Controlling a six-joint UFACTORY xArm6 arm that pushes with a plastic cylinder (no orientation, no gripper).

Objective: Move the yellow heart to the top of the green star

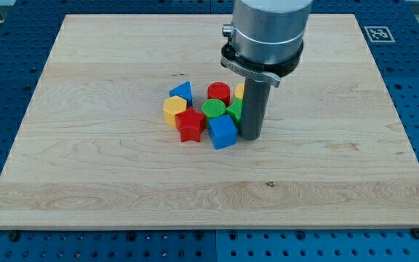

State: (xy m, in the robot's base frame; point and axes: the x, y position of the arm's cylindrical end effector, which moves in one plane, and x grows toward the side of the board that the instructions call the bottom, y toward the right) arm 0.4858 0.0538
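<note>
Yellow heart (239, 90) mostly hidden behind rod, shape unclear; green star (235, 110) touching my tip (251, 137) left side.

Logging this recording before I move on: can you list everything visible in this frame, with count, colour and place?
wooden board: one, light wood, fills most of the view
blue base: one, blue with holes, around the board
marker tag: one, black and white, the view's top right
blue triangle block: one, cluster's upper left
yellow block: one, cluster's left
red star block: one, cluster's bottom
blue cube: one, cluster's bottom right
green cylinder: one, cluster's middle
red cylinder: one, cluster's top
green star: one, partly hidden by the rod
yellow heart: one, mostly hidden behind the rod
my tip: one, dark, right of the blue cube
</note>
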